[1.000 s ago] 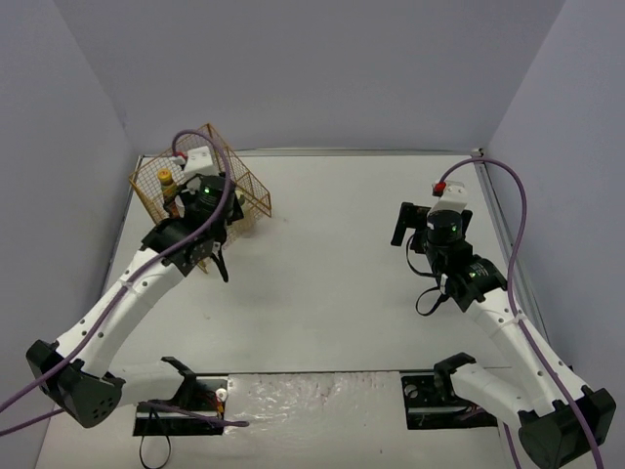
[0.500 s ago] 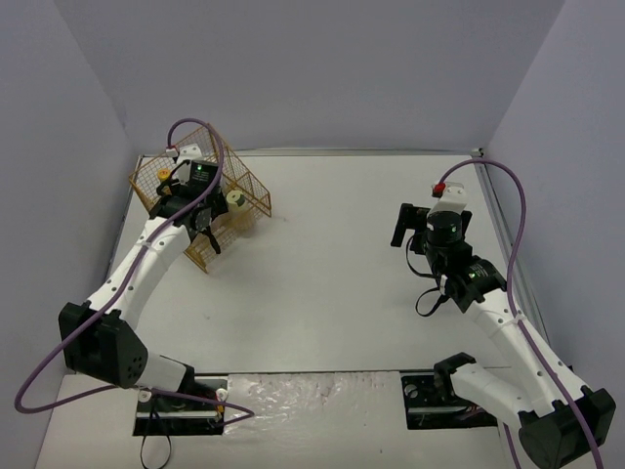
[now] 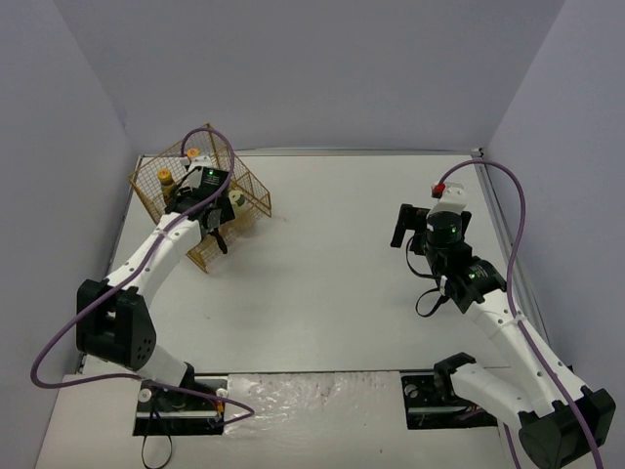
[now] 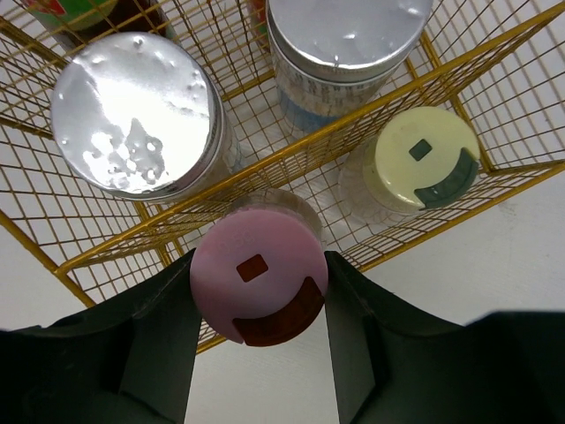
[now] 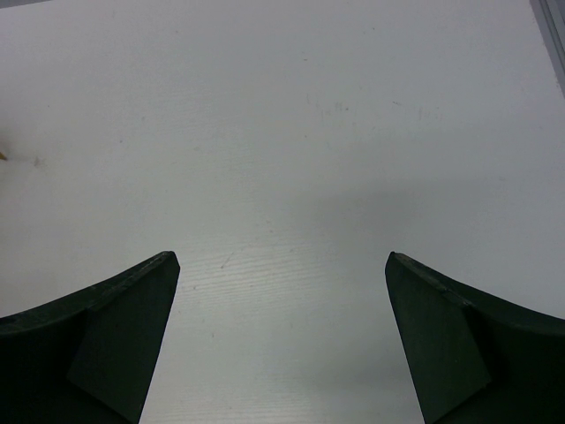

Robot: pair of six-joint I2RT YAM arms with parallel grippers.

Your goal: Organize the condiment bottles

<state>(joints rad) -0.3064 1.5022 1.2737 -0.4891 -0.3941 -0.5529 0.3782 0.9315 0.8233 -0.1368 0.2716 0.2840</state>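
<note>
Table [image 3: 322,283]: lying white between pale walls.
Gold wire basket [image 4: 424,79]: sitting far left on it.
Left gripper [image 3: 219,236]: gripping the pink-capped bottle [image 4: 256,283] at the basket's near edge, beside the green-capped bottle [image 4: 424,159].
Right gripper [image 5: 281,256]: hanging spread wide over bare table, right side.

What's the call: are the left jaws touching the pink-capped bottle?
Touching. The left wrist view shows the left gripper with its jaws flush against both sides of the pink-capped bottle at its cap, no gap visible.
</note>
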